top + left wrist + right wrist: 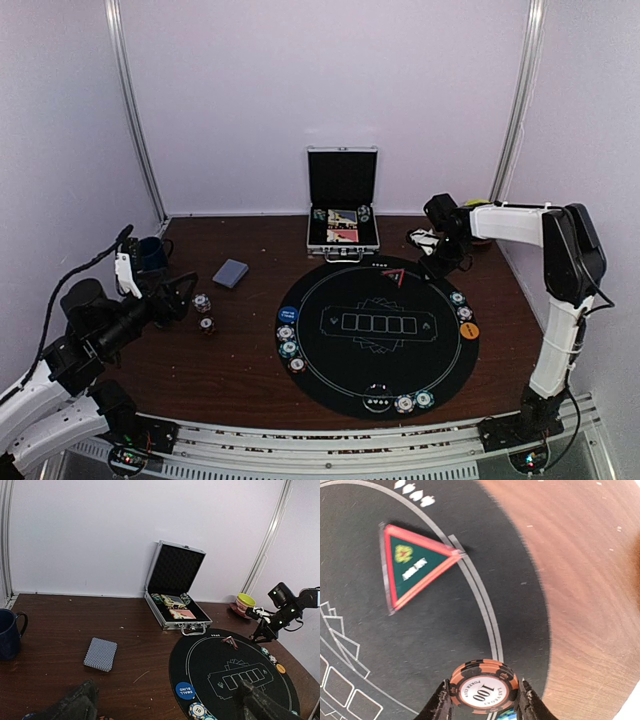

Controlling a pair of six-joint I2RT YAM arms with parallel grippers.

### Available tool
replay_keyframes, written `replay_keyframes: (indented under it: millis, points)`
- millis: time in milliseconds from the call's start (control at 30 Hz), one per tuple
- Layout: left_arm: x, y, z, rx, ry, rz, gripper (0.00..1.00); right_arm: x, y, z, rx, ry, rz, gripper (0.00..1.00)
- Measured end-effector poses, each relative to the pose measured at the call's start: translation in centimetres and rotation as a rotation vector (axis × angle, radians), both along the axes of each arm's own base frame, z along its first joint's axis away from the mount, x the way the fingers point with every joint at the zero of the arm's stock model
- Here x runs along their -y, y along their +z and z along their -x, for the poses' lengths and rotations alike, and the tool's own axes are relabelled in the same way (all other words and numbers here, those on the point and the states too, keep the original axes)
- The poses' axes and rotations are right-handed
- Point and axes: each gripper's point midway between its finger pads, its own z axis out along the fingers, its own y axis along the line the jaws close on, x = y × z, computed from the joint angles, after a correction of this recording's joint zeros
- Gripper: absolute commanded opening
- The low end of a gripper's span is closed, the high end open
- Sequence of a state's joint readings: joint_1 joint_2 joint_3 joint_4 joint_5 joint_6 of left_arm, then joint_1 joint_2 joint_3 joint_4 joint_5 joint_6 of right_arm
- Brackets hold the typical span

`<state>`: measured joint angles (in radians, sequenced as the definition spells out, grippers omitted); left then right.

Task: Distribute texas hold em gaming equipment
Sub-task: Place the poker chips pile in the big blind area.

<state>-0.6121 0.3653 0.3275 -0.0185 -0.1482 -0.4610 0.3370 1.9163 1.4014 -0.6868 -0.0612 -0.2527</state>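
My right gripper [441, 256] hovers over the far right rim of the round black mat [340, 385], shut on an orange-and-black "100" poker chip [484, 686]. My left gripper [186, 293] is open and empty over the bare wood; its fingers [75, 705] stand wide apart. Two chips [204, 311] lie just right of it. A grey-blue-backed card deck [231, 273] lies on the wood and shows in the left wrist view [100, 654]. Chip stacks sit on the mat's left [288, 345], right [461, 305] and near [414, 402] rims, with a blue button [288, 314], an orange button [469, 330] and a black button [377, 402].
An open silver case [343, 215] stands at the back centre. A dark blue mug [152, 254] is at the far left. A red-edged green triangular marker [415, 565] lies on the mat's far edge. A yellow-green cup [245, 601] sits behind the right arm.
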Motion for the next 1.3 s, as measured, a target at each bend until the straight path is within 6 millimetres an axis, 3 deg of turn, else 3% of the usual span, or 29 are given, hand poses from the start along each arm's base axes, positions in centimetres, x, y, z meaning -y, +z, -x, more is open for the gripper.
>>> replay_keyframes:
  millis: [400,867,1300]
  points:
    - [0.7,-0.8,-0.1,-0.01,-0.028,-0.012,0.98,3.2,0.2,-1.8,0.059,-0.096,0.038,0.26]
    - [0.9,-0.5,-0.1,0.0,-0.04,-0.005,0.98,5.6,-1.5,-0.8,0.011,-0.137,0.06,0.25]
    - [1.2,-0.8,-0.2,-0.01,-0.052,-0.011,0.98,6.3,-2.4,-0.1,-0.019,-0.135,0.071,0.25]
